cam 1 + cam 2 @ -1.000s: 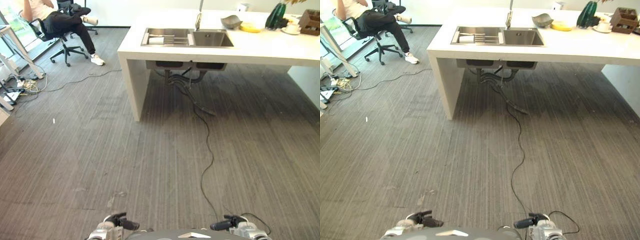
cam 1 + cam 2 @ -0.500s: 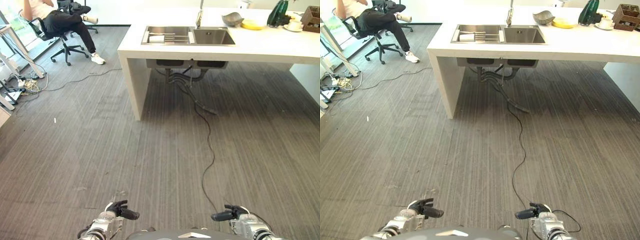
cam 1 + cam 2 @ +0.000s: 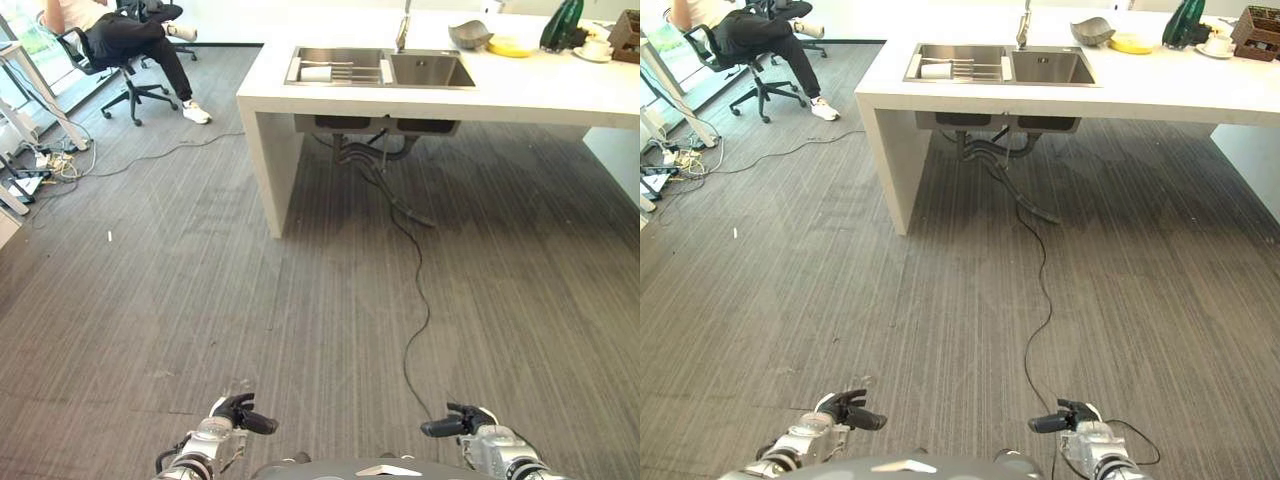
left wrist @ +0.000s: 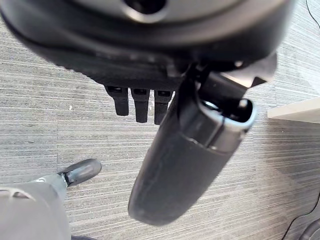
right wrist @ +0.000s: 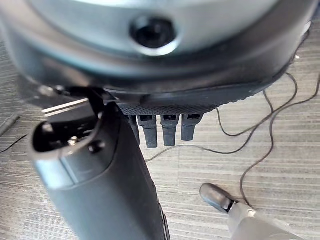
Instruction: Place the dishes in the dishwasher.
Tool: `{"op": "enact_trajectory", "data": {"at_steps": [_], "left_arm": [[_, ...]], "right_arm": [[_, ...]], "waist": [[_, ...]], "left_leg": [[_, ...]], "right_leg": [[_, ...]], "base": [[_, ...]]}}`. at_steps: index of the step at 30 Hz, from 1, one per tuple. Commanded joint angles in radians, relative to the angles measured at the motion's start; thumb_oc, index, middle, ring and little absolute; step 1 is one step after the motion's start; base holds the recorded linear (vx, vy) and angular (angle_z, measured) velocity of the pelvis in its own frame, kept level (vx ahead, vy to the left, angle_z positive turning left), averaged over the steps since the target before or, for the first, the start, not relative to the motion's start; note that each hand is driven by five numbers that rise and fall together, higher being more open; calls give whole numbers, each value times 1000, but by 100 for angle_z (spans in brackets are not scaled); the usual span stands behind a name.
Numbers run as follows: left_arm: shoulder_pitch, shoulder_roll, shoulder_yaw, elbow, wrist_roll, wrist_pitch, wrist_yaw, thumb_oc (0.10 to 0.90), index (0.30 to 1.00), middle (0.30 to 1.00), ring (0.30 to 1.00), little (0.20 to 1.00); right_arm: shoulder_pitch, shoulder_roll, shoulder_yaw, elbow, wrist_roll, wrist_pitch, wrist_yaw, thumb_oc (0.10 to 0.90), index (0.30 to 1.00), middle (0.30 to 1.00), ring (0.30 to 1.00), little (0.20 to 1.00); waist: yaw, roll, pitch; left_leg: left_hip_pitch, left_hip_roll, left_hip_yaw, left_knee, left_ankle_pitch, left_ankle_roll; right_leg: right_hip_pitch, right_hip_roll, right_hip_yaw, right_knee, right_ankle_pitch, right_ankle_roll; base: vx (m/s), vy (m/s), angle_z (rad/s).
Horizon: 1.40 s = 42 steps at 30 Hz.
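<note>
Grey striped carpet (image 3: 200, 300) stretches between us and the white worktop (image 3: 560, 95) at the far side of the room, and that is where the dishes sit. On the worktop, just past the twin sink (image 3: 380, 70), we see a grey bowl (image 3: 468, 36) touching or nearly touching a yellow plate (image 3: 512, 46), with a cup on a saucer (image 3: 591, 50) further to the right beside a dark green bottle (image 3: 558, 24). A rack with a white item lies in the sink's left basin (image 3: 333, 72).

We judge the main risks to be in the approach: a black floor cable (image 3: 418, 290) runs across our path from under the sink and could snag a foot, and a person on an office chair (image 3: 125, 40) sits at the far left.

Our left hand (image 3: 240, 415) and right hand (image 3: 462, 422) hang low at the near edge, well apart from every dish. Both hold nothing; in the wrist views the fingers (image 4: 135, 102) look straight and relaxed. We cannot make out a dishwasher.
</note>
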<state>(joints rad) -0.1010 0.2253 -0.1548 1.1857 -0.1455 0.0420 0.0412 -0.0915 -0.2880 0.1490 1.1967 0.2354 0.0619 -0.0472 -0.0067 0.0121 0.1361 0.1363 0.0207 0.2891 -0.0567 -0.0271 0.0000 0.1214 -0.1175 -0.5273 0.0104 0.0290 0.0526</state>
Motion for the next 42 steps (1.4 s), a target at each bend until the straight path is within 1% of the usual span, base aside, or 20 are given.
{"op": "enact_trajectory", "data": {"at_steps": [1, 16, 19, 20, 21, 23, 24, 28, 29, 30, 31, 32, 34, 35, 36, 37, 38, 40, 41, 42], "left_arm": [[-58, -6, -45, 37, -13, -38, -9, 800, 900, 900, 900, 900], [-45, -16, -34, 51, -43, -25, -13, 800, 900, 900, 900, 900], [-40, -14, -32, 50, -40, -22, -14, 800, 900, 900, 900, 900], [-40, -14, -32, 50, -40, -22, -14, 800, 900, 900, 900, 900], [-41, -11, -35, 40, -45, -21, -14, 800, 900, 900, 900, 900], [-43, -8, -42, 12, -53, -20, -11, 800, 900, 900, 900, 900], [-45, -8, -43, 9, -54, -20, -9, 800, 900, 900, 900, 900], [-48, -8, -42, 7, -55, -19, -7, 800, 900, 900, 900, 900], [-47, -8, -43, -3, -64, -18, -6, 800, 900, 900, 900, 900], [-63, -6, -42, -17, -89, -16, -1, 800, 900, 900, 900, 900], [-67, -4, -40, -21, -93, -17, -1, 800, 900, 900, 900, 900], [-67, -4, -40, -21, -93, -17, -1, 800, 900, 900, 900, 900], [-71, 0, -36, -24, -97, -19, 1, 800, 900, 900, 900, 900], [-76, 5, -29, -29, -98, -23, 4, 800, 900, 900, 900, 900], [-77, 8, -25, -37, -102, -24, 4, 800, 900, 900, 900, 900], [-77, 13, -21, -46, -103, -25, 6, 800, 900, 900, 900, 900], [-73, 18, -18, -59, -106, -25, 7, 800, 900, 900, 900, 900], [-65, 24, -15, -99, -112, -25, 6, 800, 900, 900, 900, 900], [-58, 26, -15, -107, -114, -24, 8, 800, 900, 900, 900, 900], [-58, 27, -15, -108, -114, -23, 8, 800, 900, 900, 900, 900]], "right_arm": [[-61, -29, 9, 64, -6, -28, -6, 800, 900, 900, 900, 900], [-65, -4, 33, 77, -51, -9, -7, 800, 900, 900, 900, 900], [-66, 6, 42, 66, -56, -7, -4, 800, 900, 900, 900, 900], [-66, 6, 42, 66, -56, -7, -4, 800, 900, 900, 900, 900], [-69, 11, 45, 56, -54, -6, -3, 800, 900, 900, 900, 900], [-68, 18, 51, 36, -48, -5, 0, 800, 900, 900, 900, 900], [-69, 22, 54, 34, -45, -5, 1, 800, 900, 900, 900, 900], [-67, 24, 54, 32, -41, -3, -1, 800, 900, 900, 900, 900], [-65, 22, 53, 27, -31, -2, -5, 800, 900, 900, 900, 900], [-64, 20, 44, 8, -9, 0, -17, 800, 900, 900, 900, 900], [-61, 22, 42, 4, -5, 2, -19, 800, 900, 900, 900, 900], [-61, 22, 42, 4, -5, 2, -19, 800, 900, 900, 900, 900], [-56, 24, 39, -2, -3, 2, -21, 800, 900, 900, 900, 900], [-46, 25, 33, -6, -4, 5, -22, 800, 900, 900, 900, 900], [-42, 25, 30, -5, -5, 7, -20, 800, 900, 900, 900, 900], [-37, 23, 26, -4, -5, 7, -17, 800, 900, 900, 900, 900], [-29, 21, 23, -5, -7, 8, -14, 800, 900, 900, 900, 900], [-8, 13, 16, 2, -7, 6, -5, 800, 900, 900, 900, 900], [-4, 10, 15, 4, -7, 6, -4, 800, 900, 900, 900, 900], [-4, 10, 15, 4, -7, 6, -4, 800, 900, 900, 900, 900]], "waist": [[23, -12, -29], [20, -35, -21], [14, -33, -2], [14, -33, -2], [12, -25, 18], [3, -15, 57], [-2, -17, 63], [-3, -21, 70], [-6, -24, 78], [-17, -35, 101], [-16, -34, 102], [-16, -34, 102], [-18, -39, 102], [-17, -40, 100], [-18, -42, 97], [-25, -52, 92], [-28, -50, 84], [-33, -60, 46], [-33, -51, 40], [-36, -55, 38]], "left_leg": [[3, 54, 41, -31, 0, -81], [23, 21, 40, -31, -27, -49], [23, 9, 41, -31, -31, -31], [23, 9, 41, -31, -31, -31], [26, 4, 36, -31, -33, -16], [52, -11, 27, -31, -46, 10], [65, -19, 22, -31, -55, 14], [78, -29, 17, -31, -68, 19], [94, -41, 7, -31, -82, 21], [107, -45, -19, -31, -89, 6], [124, -37, -33, -31, -109, -5], [124, -37, -33, -31, -109, -5], [131, -34, -39, -31, -114, -14], [154, -23, -43, -31, -133, -31], [167, -21, -45, -31, -142, -38], [172, -27, -46, -31, -138, -43], [188, -24, -55, -29, -151, -46], [220, -27, -97, -3, -198, -44], [226, -9, -108, 12, -216, -45], [222, -13, -112, 13, -212, -44]], "right_leg": [[-20, -82, 57, -97, 56, 145], [-30, -121, 76, -46, 66, 154], [-74, -149, 88, 68, 38, 157], [-74, -149, 88, 68, 38, 157], [-121, -170, 104, 184, 23, 157], [-211, -197, 146, 384, 29, 171], [-231, -197, 161, 404, 42, 171], [-251, -193, 176, 398, 55, 168], [-280, -189, 171, 341, 98, 163], [-337, -219, 145, 217, 182, 179], [-332, -216, 146, 165, 177, 195], [-332, -216, 146, 165, 177, 195], [-331, -219, 135, 106, 188, 199], [-326, -219, 117, 24, 207, 207], [-326, -221, 108, -7, 217, 209], [-329, -233, 94, -21, 239, 208], [-325, -228, 101, -21, 245, 209], [-301, -220, 102, -13, 239, 201], [-293, -203, 95, -4, 230, 198], [-296, -208, 94, -4, 231, 198]], "base": [[0, 0, 0], [3, 41, -1], [-32, 106, -1], [-63, 145, -2], [-68, 162, -3], [-41, 226, 1], [22, 123, 6], [66, 9, 6], [261, -130, 9], [398, -160, 11], [300, -140, 5], [226, -74, 27], [187, -81, 37], [308, -111, 20], [372, -148, 25], [304, -97, 7], [443, -96, 22], [512, -121, 42], [239, -96, 57], [329, -142, 67]]}}
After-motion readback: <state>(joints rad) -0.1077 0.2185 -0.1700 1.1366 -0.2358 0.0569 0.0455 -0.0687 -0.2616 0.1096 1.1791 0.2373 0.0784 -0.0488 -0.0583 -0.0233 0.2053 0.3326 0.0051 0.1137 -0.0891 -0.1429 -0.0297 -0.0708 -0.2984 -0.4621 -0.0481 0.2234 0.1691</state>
